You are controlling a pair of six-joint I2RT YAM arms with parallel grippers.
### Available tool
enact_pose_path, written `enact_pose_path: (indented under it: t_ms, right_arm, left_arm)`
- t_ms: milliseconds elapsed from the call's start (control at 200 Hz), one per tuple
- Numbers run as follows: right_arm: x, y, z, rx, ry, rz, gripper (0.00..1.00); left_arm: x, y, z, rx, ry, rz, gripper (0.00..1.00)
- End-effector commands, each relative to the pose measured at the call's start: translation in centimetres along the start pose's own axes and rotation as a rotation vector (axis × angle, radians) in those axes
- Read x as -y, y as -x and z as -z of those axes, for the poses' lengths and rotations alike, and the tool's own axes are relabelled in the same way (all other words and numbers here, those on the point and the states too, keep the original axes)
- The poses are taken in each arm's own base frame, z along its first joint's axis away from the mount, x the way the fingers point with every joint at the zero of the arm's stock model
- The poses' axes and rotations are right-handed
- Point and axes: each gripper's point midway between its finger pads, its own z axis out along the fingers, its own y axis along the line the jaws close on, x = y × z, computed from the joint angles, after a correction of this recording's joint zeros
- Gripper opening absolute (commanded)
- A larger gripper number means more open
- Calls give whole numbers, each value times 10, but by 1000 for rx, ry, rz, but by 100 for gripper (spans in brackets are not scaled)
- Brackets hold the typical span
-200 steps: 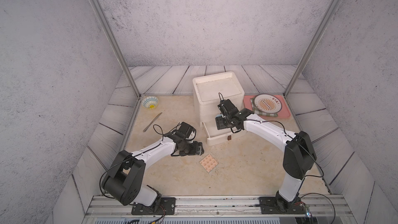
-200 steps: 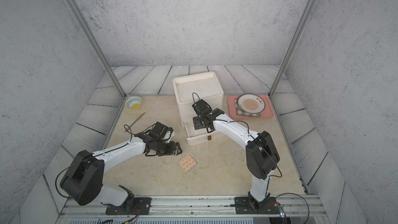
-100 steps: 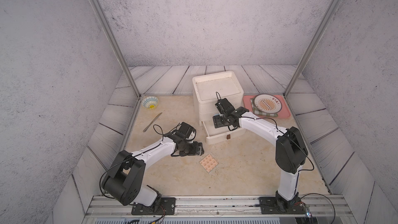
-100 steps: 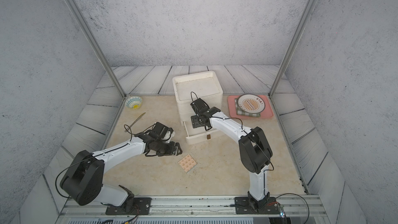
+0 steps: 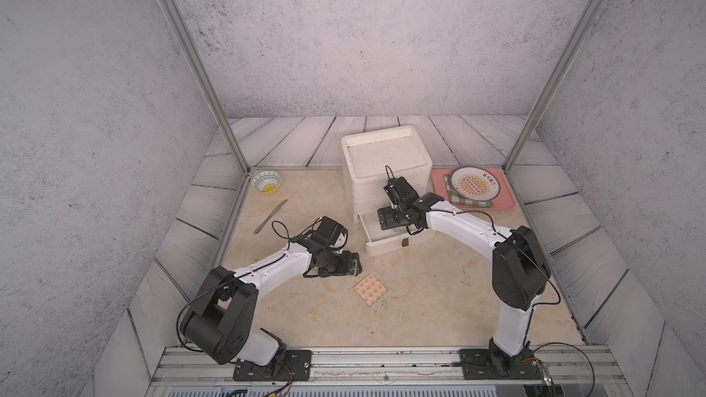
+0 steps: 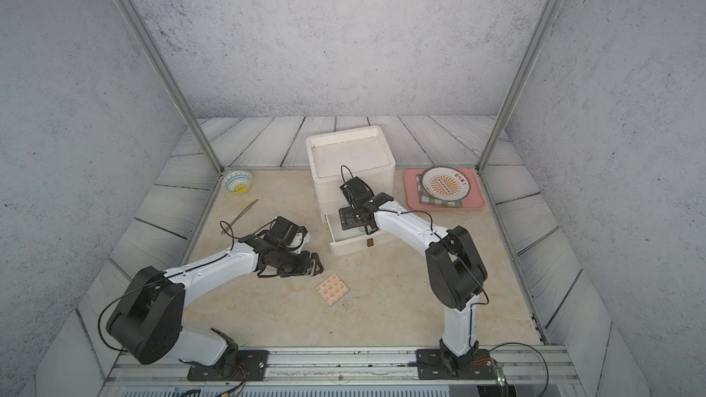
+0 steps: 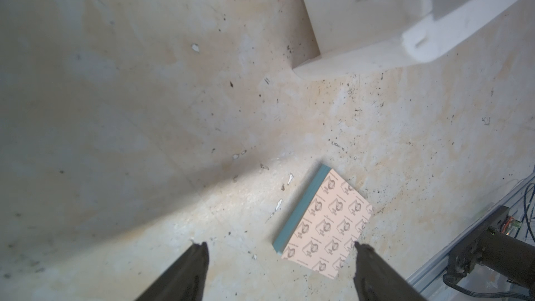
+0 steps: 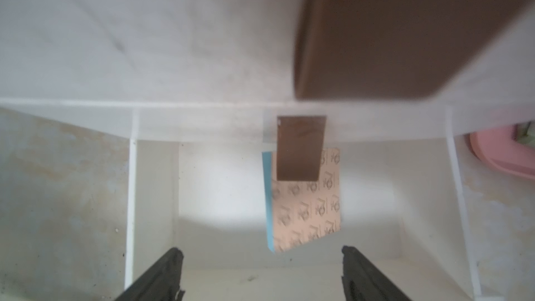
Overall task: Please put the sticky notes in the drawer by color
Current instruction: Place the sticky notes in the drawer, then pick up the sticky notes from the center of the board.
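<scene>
Right tool (image 8: 261, 250) gapes over the drawer (image 5: 376, 249) — peach sticky note (image 8: 307, 212) inside.

I see my beige tabletop (image 5: 420, 299) carrying a white drawer chest (image 5: 353, 189), a peach printed sticky-note pad (image 5: 370, 290), a pink tray (image 5: 510, 205), a patterned bowl (image 5: 266, 182) and a knife (image 5: 270, 216).

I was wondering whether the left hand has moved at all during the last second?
No. In a top view the left hand keeps the same gap to the open drawer and to the peach sticky note.
</scene>
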Motion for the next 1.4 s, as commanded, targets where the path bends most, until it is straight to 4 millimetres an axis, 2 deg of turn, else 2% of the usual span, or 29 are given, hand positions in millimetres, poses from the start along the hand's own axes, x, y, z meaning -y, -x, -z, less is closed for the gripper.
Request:
enact_pose_path:
  t_ms: [0, 215, 360, 535, 756, 876, 1071, 1206, 1291, 1391]
  right_arm:
    - [6, -15, 33, -16, 41, -35, 87]
    - [2, -70, 70, -32, 186, -68, 86]
    - [-10, -120, 79, -72, 278, -95, 84]
    - [-21, -176, 59, -163, 261, -98, 84]
    - [-46, -199, 28, -259, 286, -116, 82]
    - [-67, -203, 22, -263, 244, -44, 83]
    - [-103, -205, 17, -271, 245, 188, 87]
    - [-99, -205, 12, -283, 187, 319, 89]
    - [-97, -209, 8, -320, 171, 377, 90]
    - [-106, -214, 3, -364, 199, 411, 90]
  left_arm:
    - [-2, -11, 0, -23, 2, -2, 84]
    - [-8, -24, -16, -72, 11, -2, 84]
    - [-7, -37, -28, -124, 21, -11, 84]
    - [0, -50, -43, -182, 29, -49, 84]
    - [11, -62, -49, -217, -7, -29, 84]
    - [7, -59, -28, -127, 11, -2, 84]
    - [-16, -36, 37, 145, 71, 86, 85]
    - [-27, -25, 78, 342, 61, 120, 85]
    - [-33, -25, 91, 411, 62, 129, 84]
    - [-36, -29, 91, 408, 58, 138, 84]
